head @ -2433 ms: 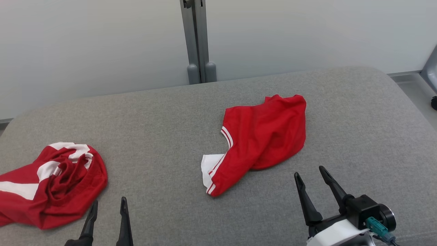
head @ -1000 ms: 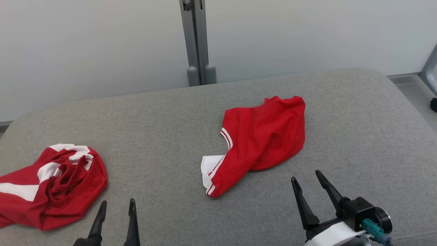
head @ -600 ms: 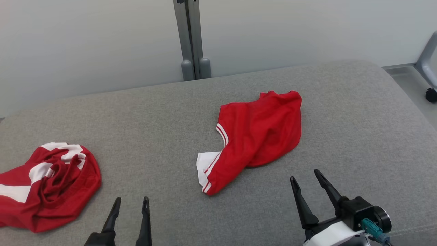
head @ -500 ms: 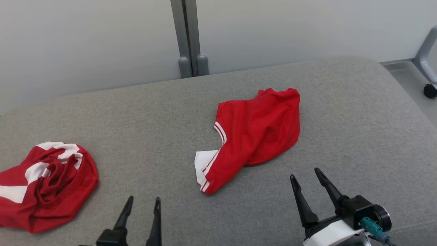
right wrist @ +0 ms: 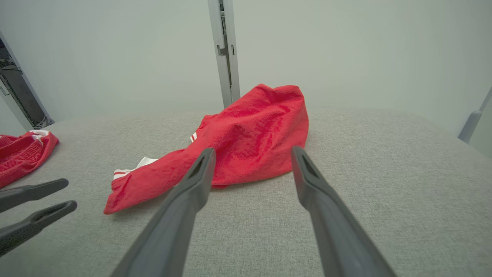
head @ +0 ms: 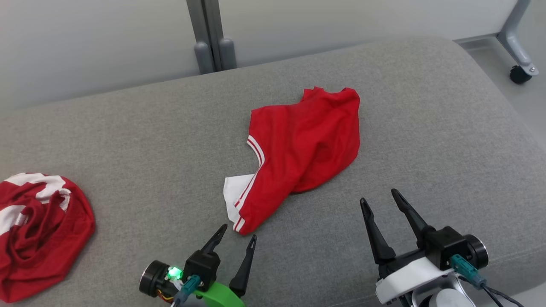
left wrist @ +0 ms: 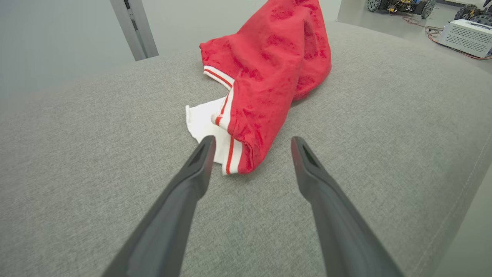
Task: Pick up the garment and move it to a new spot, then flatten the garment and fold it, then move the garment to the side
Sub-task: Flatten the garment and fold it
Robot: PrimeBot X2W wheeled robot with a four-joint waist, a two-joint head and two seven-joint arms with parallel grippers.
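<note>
A crumpled red garment (head: 303,145) with white stripes and a white patch at its near end lies in the middle of the grey padded surface (head: 128,140). My left gripper (head: 239,231) stands open just short of that near striped end, apart from it; the left wrist view has the garment (left wrist: 269,77) right ahead of the open left gripper (left wrist: 253,140). My right gripper (head: 379,196) is open too, a little nearer than the garment's right part. In the right wrist view the garment (right wrist: 246,142) lies beyond the open right gripper (right wrist: 252,151), and the left gripper (right wrist: 69,194) enters at the left.
A second red and white garment (head: 38,230) lies bunched at the far left of the surface. A grey post (head: 209,34) stands behind the surface, and a frame leg on a caster (head: 518,74) is on the floor at the right. A white box (left wrist: 465,36) sits on the floor beyond.
The head camera has swung right and down. My left gripper has travelled right and forward to the garment's near striped end. The right gripper has hardly moved; both stay open.
</note>
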